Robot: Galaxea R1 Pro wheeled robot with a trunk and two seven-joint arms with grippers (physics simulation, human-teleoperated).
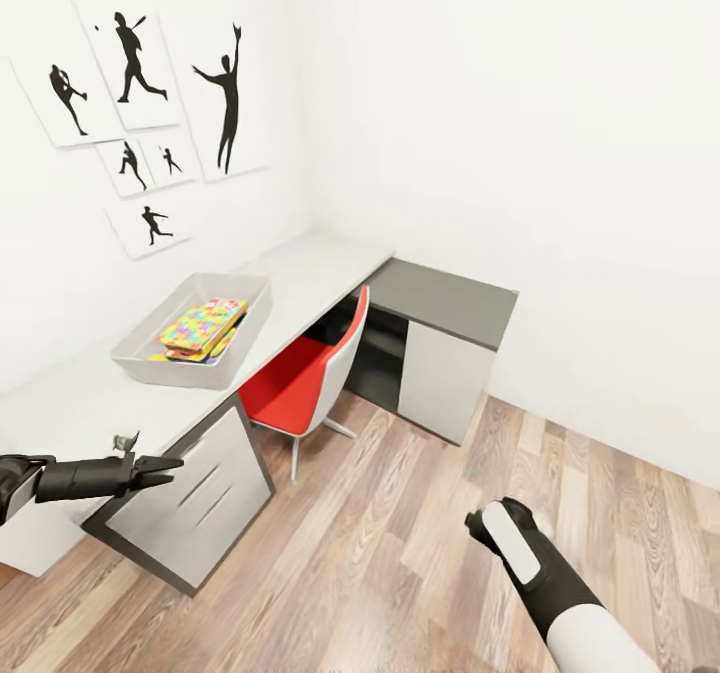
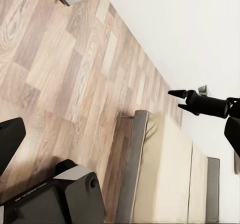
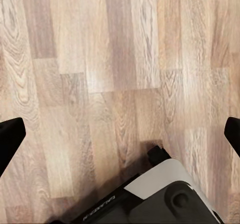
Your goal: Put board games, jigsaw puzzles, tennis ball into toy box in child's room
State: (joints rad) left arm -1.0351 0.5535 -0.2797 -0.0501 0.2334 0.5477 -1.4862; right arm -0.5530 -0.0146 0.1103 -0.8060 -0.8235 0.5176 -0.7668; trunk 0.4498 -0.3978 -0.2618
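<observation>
**Toy box loaded on the desk**

The shallow light-grey toy box [image 1: 150,348] sits mid-left on the long white surface [image 1: 70,393], holding bright jigsaw puzzles [image 1: 203,324]. Left end effector [image 1: 172,466], lower left, is spread wide and empty; right end effector [image 3: 120,134] is spread wide, empty, above wooden floor [image 1: 420,573].

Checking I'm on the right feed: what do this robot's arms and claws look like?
Both arms are matte black. The left claw is slim, ending in two thin pointed black fingers. The right arm widens into a smooth white shell toward the shoulder, with a white rounded panel near the wrist. No cables are visible.
</observation>
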